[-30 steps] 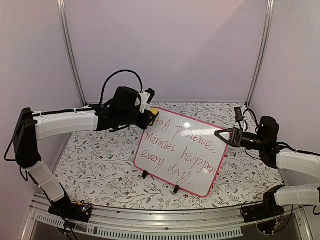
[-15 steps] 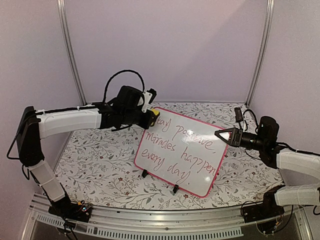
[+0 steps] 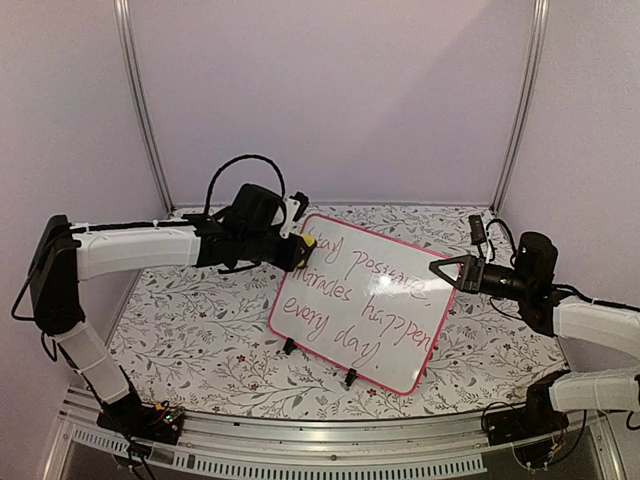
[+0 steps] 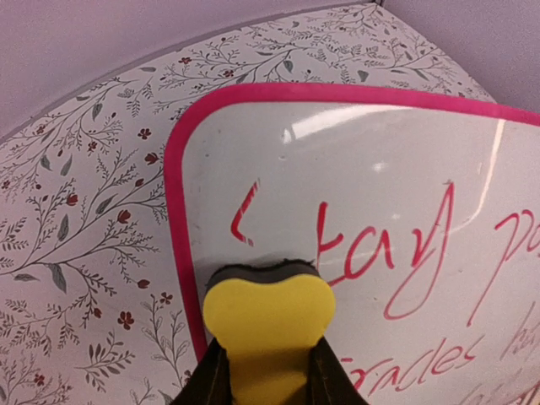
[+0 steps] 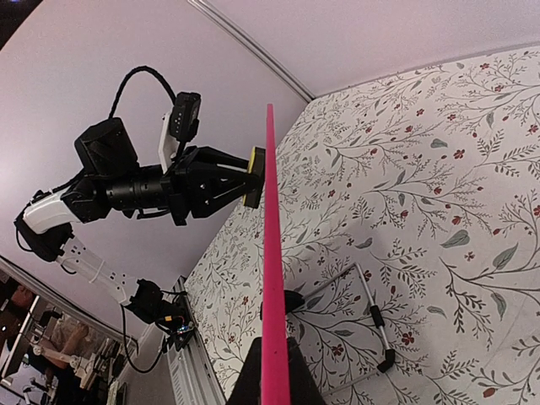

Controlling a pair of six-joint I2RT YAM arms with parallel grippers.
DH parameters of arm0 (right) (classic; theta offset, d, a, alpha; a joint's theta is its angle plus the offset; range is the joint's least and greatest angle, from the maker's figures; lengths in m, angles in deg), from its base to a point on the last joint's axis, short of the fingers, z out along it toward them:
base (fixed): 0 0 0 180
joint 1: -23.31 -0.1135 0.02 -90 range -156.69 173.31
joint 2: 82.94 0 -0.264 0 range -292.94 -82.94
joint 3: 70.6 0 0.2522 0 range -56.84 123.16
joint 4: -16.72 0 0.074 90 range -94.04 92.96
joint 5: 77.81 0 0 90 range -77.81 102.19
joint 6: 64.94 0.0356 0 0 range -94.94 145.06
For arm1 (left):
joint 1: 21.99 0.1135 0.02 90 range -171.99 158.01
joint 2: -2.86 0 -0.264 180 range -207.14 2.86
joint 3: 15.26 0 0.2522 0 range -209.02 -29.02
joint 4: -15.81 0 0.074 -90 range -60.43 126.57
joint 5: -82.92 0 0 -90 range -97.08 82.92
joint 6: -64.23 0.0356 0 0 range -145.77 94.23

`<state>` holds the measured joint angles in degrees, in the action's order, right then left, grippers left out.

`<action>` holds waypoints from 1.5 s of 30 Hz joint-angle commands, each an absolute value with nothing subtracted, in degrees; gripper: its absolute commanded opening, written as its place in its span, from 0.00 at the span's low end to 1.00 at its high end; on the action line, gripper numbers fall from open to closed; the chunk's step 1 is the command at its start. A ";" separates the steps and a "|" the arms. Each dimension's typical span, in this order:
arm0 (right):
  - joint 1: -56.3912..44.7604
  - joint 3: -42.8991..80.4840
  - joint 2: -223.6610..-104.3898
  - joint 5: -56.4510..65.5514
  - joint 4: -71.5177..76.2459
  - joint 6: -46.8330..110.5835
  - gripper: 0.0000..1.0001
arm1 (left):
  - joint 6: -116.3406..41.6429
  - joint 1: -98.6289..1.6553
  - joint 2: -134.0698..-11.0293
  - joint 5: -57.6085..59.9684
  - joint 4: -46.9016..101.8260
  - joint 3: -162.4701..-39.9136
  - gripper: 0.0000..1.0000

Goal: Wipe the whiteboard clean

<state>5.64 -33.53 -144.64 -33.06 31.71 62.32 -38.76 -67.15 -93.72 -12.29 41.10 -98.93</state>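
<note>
Floral-printed table covering (image 3: 200,320) lies under a rectangular glossy whiteboard (image 3: 365,300) with a thin pink frame, standing tilted on two small black clip feet (image 3: 289,348) mid-table, red handwriting across it. The left gripper (image 3: 296,251) pinches a yellow foam eraser (image 4: 268,316) with a dark felt face, pressed to the board's upper left corner. The right gripper (image 3: 445,268) is clamped tight on the board's right edge.

Soft even light; glare streaks the whiteboard (image 4: 363,169), foreground seemingly blurred.
</note>
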 commanded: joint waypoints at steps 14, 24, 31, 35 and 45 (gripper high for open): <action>5.03 -31.75 -144.25 -34.23 32.76 58.99 0.00 | -41.67 -63.66 -93.52 -10.99 45.22 -100.87 0.00; 4.72 -31.79 -144.46 -34.07 32.69 58.83 0.00 | -41.59 -62.76 -97.54 -8.57 44.92 -108.47 0.00; 4.61 -31.79 -144.78 -34.10 32.47 58.81 0.00 | -41.29 -64.35 -98.30 -11.78 46.67 -108.53 0.00; 4.60 -31.69 -144.77 -34.04 32.48 58.73 0.00 | -42.50 -64.56 -98.41 -14.08 49.15 -106.97 0.00; 4.57 -31.70 -145.00 -34.25 32.51 58.72 0.00 | -44.38 -66.43 -97.69 -17.29 52.93 -101.51 0.00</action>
